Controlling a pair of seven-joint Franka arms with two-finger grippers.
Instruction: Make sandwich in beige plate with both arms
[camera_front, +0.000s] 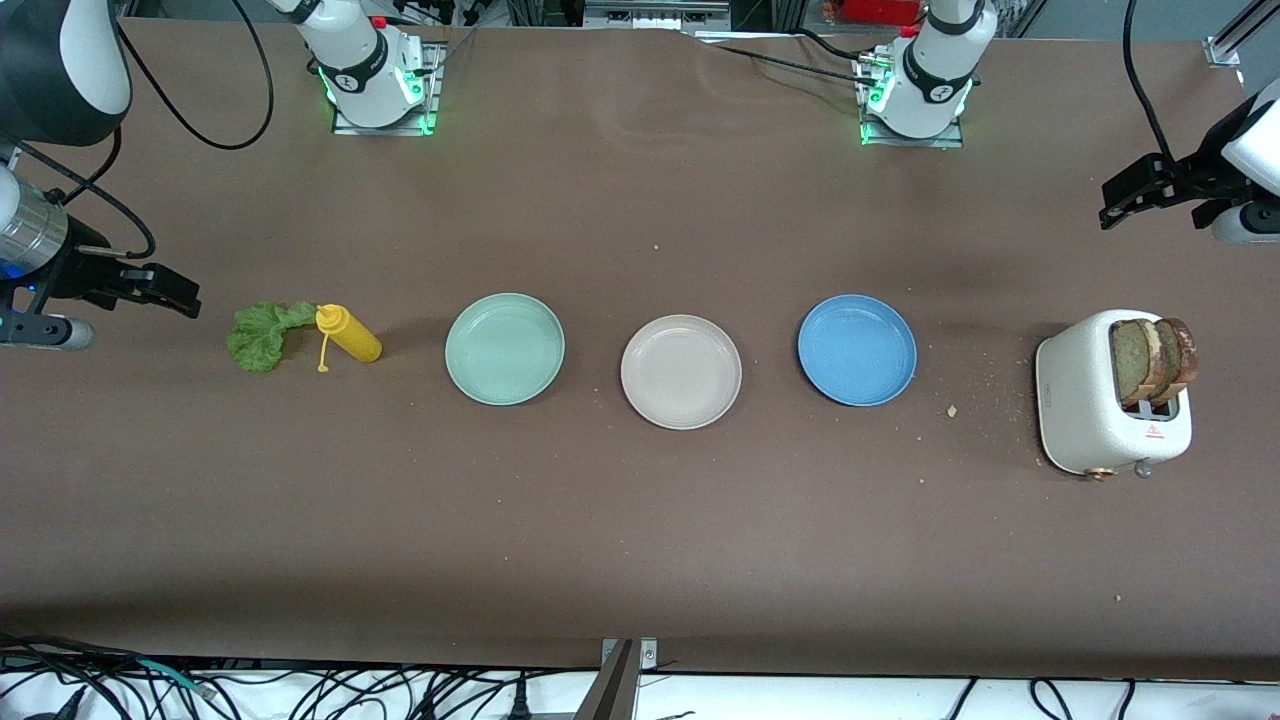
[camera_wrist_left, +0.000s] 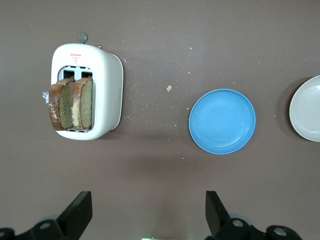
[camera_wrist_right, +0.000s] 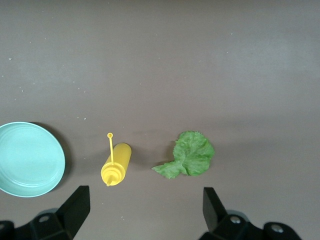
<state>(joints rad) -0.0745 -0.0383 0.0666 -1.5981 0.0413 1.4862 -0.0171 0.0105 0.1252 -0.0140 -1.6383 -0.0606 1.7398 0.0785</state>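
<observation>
The beige plate (camera_front: 681, 372) (camera_wrist_left: 306, 107) lies empty mid-table between two other plates. No sandwich is in view. Two brown toast slices (camera_front: 1155, 360) (camera_wrist_left: 71, 102) stand upright in the white toaster (camera_front: 1085, 400) (camera_wrist_left: 107, 85) at the left arm's end. A ruffled lettuce leaf (camera_front: 262, 335) (camera_wrist_right: 190, 156) lies flat at the right arm's end. My left gripper (camera_front: 1125, 195) (camera_wrist_left: 148, 205) hangs open and empty above the table near the toaster. My right gripper (camera_front: 165, 290) (camera_wrist_right: 145, 200) hangs open and empty over bare table beside the lettuce.
A yellow squeeze bottle (camera_front: 348, 333) (camera_wrist_right: 116, 164) lies on its side near the lettuce. A mint-green plate (camera_front: 505, 349) (camera_wrist_right: 27, 159) and a blue plate (camera_front: 857, 350) (camera_wrist_left: 222, 121) flank the beige one. Crumbs are scattered near the toaster.
</observation>
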